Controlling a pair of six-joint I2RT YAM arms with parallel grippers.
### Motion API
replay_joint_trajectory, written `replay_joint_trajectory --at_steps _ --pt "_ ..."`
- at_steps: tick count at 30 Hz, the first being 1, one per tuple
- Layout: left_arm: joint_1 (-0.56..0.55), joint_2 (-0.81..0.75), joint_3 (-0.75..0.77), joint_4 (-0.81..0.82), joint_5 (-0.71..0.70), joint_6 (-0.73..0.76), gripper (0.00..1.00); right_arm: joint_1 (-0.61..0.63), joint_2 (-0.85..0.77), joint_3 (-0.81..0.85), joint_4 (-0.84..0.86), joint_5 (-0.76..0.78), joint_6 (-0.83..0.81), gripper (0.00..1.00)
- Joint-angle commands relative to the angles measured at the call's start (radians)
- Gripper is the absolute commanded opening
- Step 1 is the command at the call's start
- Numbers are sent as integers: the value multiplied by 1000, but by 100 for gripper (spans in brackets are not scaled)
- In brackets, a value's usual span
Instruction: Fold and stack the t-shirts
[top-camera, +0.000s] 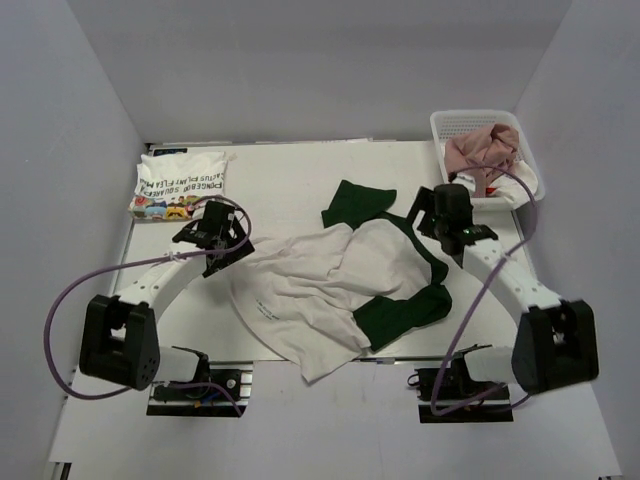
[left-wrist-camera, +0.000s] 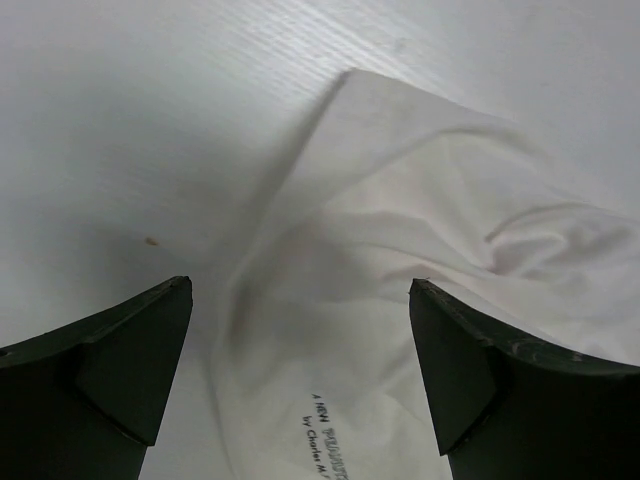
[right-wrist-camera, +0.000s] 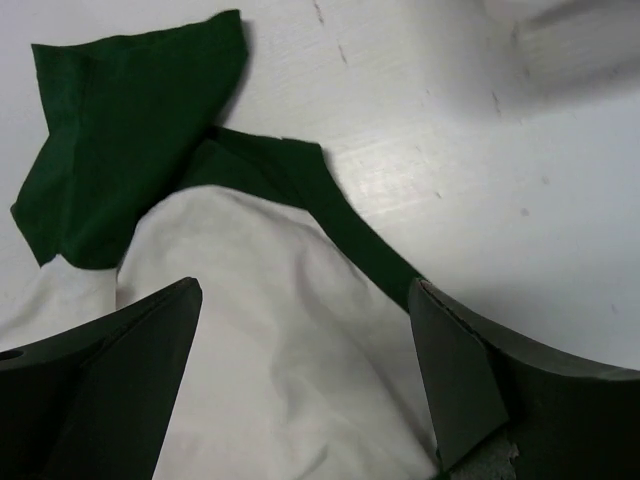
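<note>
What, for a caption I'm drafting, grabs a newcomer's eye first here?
A white t-shirt with dark green sleeves sprawls crumpled in the middle, the left pincer and right pincer open above it. A folded cartoon-print shirt lies far left; a pink shirt sits in the basket far right.

Small black print on the rumpled white cloth t-shirt with dark green sleeves (left-wrist-camera: 420, 250) reads "A NEW…" and "by Charles M…", both cut off.

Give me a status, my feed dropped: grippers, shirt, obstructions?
Left gripper open, over green-sleeved shirt hem. Right gripper open, near its far sleeve. Shirt rumpled, unfolded, mid-table. Basket, folded shirt apart at far corners.
</note>
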Motion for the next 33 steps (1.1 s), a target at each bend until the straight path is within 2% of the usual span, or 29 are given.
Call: replay_joint_trajectory --at_steps 1,4,7,12,13,15,16,18,19,22,27,29,30,32,33 --pt "51 46 19 48 -20 24 100 2 128 109 95 -29 -117 90" --pt "94 125 51 72 9 76 100 -1 245 194 105 -18 -169 90" --pt "134 146 15 175 94 116 100 -1 339 266 105 -30 -217 90" --pt "180 195 -34 411 353 199 98 -5 414 329 141 -96 -246 90" --pt "180 205 -34 428 381 208 87 -8 446 343 127 -107 -246 90" --pt "189 214 -45 463 440 218 72 -6 512 369 115 -112 -262 90" --pt "203 226 -57 495 453 218 57 -9 529 425 95 -110 -274 90" --pt "212 226 -57 506 487 228 47 -14 595 468 105 -106 -289 90" --pt "212 226 -57 522 497 228 32 -18 613 497 110 -113 -323 90" --pt "223 226 -57 531 507 228 0 -17 719 609 90 -155 -351 90" --pt "232 130 -80 540 497 228 0 -15 880 746 41 -260 -343 88" --pt "232 52 -93 540 474 228 0 -12 911 781 30 -277 -332 79" --pt "232 24 -105 540 464 228 0 -15 934 791 24 -312 -328 62" --pt "232 -54 -116 552 451 228 0 -15 946 814 12 -320 -300 45" --pt "232 -77 -125 565 441 228 0 -18 954 814 12 -323 -295 25"
